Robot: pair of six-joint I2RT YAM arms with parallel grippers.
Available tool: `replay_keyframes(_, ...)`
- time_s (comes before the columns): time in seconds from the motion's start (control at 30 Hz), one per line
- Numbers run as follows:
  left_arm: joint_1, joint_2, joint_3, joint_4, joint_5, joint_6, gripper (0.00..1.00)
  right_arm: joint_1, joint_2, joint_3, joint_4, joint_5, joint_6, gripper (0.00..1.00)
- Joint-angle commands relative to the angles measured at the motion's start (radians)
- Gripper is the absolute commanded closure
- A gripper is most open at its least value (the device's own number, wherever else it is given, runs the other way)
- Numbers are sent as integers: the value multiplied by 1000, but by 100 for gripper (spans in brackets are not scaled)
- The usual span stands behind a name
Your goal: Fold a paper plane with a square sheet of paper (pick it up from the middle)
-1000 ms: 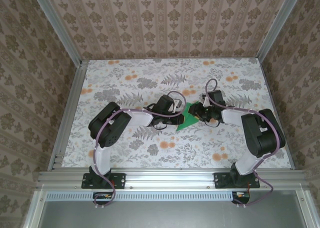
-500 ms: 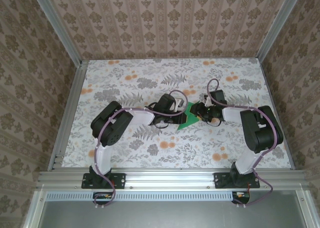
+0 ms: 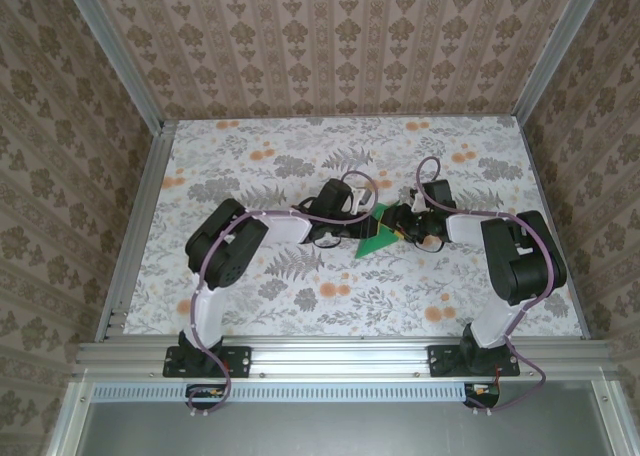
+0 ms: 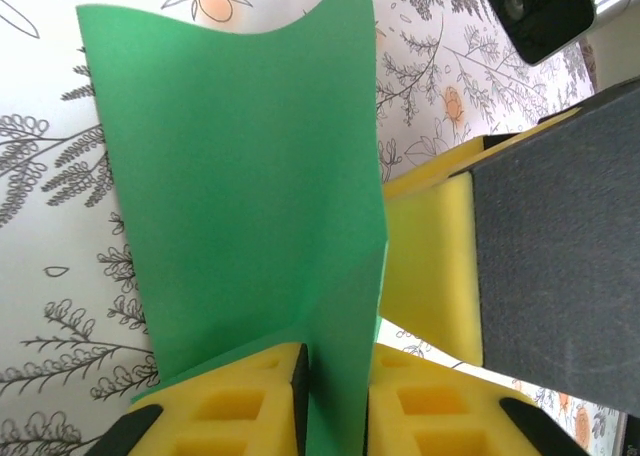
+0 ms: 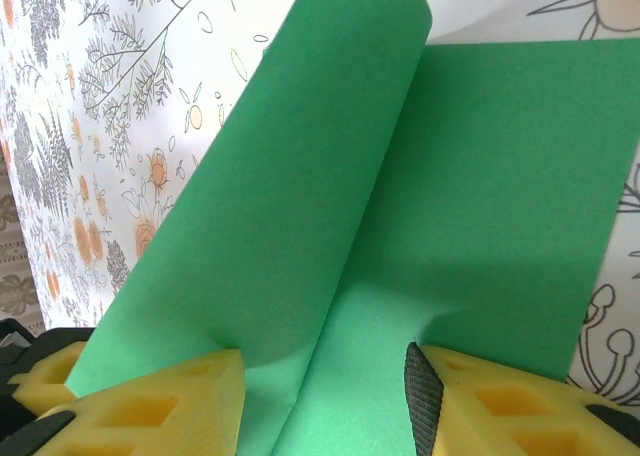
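Square sheet of paper [image 4: 240, 176]: one; end effectors [image 4: 330, 406] [image 5: 325, 396]: two.

Bright green, matte, unmarked square sheet of paper [image 3: 377, 234], bent along a middle fold: one half flat on the floral tabletop [image 3: 300, 161], the other raised and curling.

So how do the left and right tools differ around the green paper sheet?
The left tool shows a narrow gap around an upright flap of the bright green square sheet of thin paper; the right tool stands wide apart around a curled fold. Both have yellow foam fingers and straddle the sheet.
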Motion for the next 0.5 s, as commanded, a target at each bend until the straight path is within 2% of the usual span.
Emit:
replay_keyframes(0.0, 5, 31, 25, 2, 39, 23, 83, -9, 12, -18, 24, -24, -7, 51)
replay_keyframes(0.47, 26, 52, 19, 46, 96, -44, 88, -15, -16, -64, 128, -70, -35, 53)
